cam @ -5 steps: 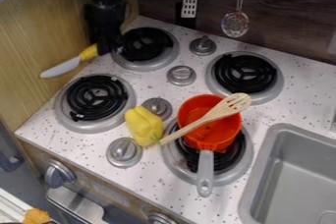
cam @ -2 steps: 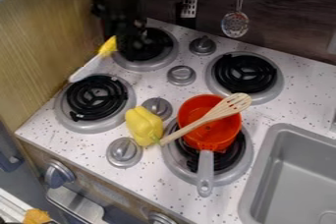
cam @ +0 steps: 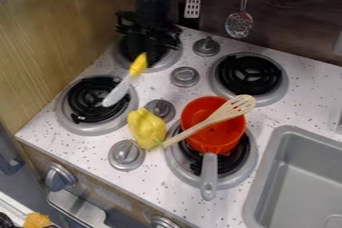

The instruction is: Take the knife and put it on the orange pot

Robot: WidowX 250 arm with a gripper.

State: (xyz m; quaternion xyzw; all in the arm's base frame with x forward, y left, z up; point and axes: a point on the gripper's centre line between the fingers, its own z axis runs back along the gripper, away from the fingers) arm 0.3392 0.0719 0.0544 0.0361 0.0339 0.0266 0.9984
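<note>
The gripper [cam: 145,51] hangs over the back left burner, shut on the yellow handle end of the knife. From there the knife [cam: 117,92] slants down toward the viewer and left, its pale blade over the front left burner. Farther right, the orange pot [cam: 222,131] sits on the front right burner with its grey handle pointing forward. A wooden slotted spatula [cam: 208,121] lies across the pot's rim, its head at the upper right side.
A yellow pepper [cam: 146,127] lies left of the pot, among stove knobs. The back right burner [cam: 248,76] is behind the pot. A grey sink [cam: 304,172] lies at the right, and a wooden wall [cam: 53,37] borders the left. Two utensils hang at the back.
The gripper has moved right with the knife, away from the wooden wall. The blade has swung to point more toward the viewer. Pot, spatula and pepper have kept their places.
</note>
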